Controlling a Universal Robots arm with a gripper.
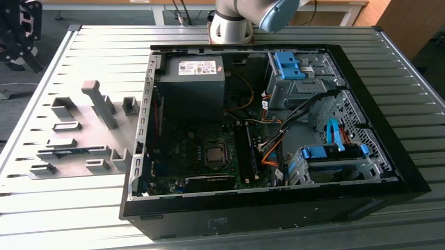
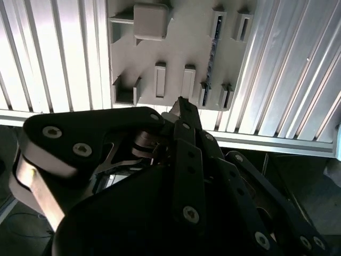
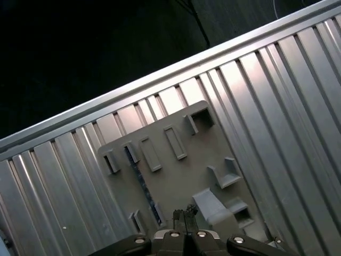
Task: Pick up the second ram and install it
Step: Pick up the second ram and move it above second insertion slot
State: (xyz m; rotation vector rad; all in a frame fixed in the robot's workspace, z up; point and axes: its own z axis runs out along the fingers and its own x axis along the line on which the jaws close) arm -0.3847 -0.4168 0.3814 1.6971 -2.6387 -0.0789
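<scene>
The second ram [image 1: 73, 151] is a thin blue-green stick standing on edge in the grey holder plate [image 1: 83, 138], at the exterior view's left of the open computer case [image 1: 368, 104]. Both wrist views show the ram [image 2: 210, 58] [image 3: 139, 178] as a dark narrow strip between two small end holders. My gripper [image 2: 181, 104] [image 3: 184, 214] hangs well above the plate, fingers shut together with nothing between them, its tip near one end of the stick. Long black slots [image 1: 243, 151] lie on the motherboard beside the processor socket.
Several grey block holders stand on the plate, the tallest [image 1: 97, 101] [image 2: 151, 21] [image 3: 210, 205] near its far end. The ribbed metal table [image 1: 70, 208] carries plate and case. Inside the case are a power supply [image 1: 191, 78], blue drive cages [image 1: 326, 153] and cables [image 1: 274, 146].
</scene>
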